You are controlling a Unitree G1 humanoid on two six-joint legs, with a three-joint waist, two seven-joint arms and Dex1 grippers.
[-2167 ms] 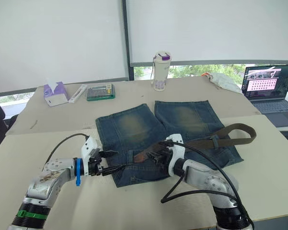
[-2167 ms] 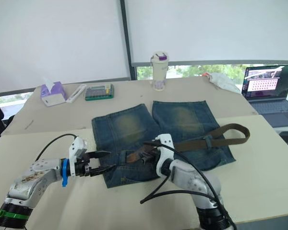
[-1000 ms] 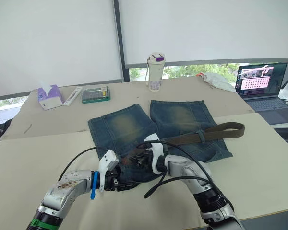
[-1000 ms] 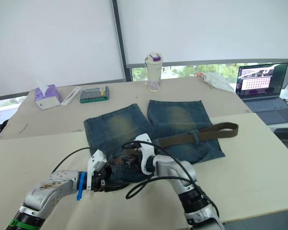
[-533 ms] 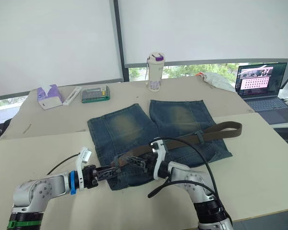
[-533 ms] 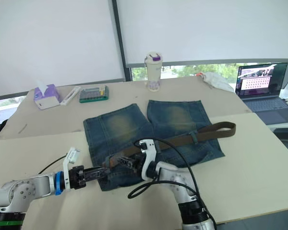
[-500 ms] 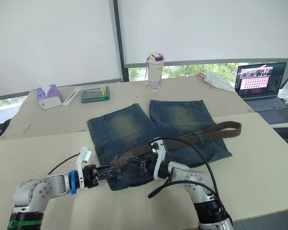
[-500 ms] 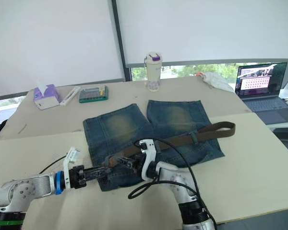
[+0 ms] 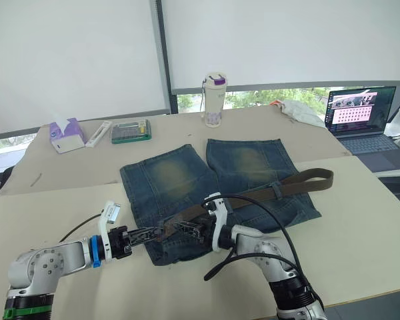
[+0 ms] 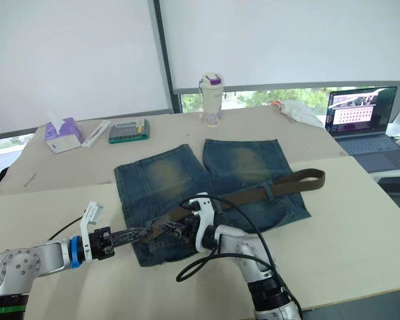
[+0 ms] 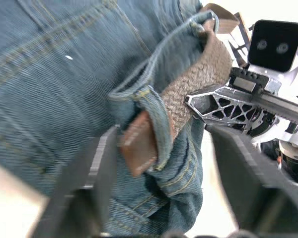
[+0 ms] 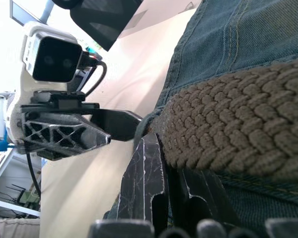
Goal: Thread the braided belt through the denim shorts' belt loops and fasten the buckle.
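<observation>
The denim shorts (image 9: 213,177) lie flat on the table with the waistband toward me. The braided belt (image 9: 280,189) crosses the waistband from a folded end at the right (image 9: 323,176). Its leather tip (image 11: 138,147) pokes out of a belt loop (image 11: 156,106) near the left end of the waistband. My left gripper (image 9: 155,233) is open, one finger (image 11: 97,168) on each side of that tip. My right gripper (image 9: 188,229) is shut on the braided strap (image 12: 228,134) just behind the loop. I cannot make out the buckle.
At the back of the table stand a tissue box (image 9: 67,135), a white tube (image 9: 101,133), a green box (image 9: 131,131) and a bottle (image 9: 215,100). A white cloth (image 9: 297,111) and an open laptop (image 9: 360,117) are at the far right.
My right gripper has carried the belt leftward along the waistband, drawing its far end in. The tip now sticks through the loop. My left gripper has drawn back a little to the left.
</observation>
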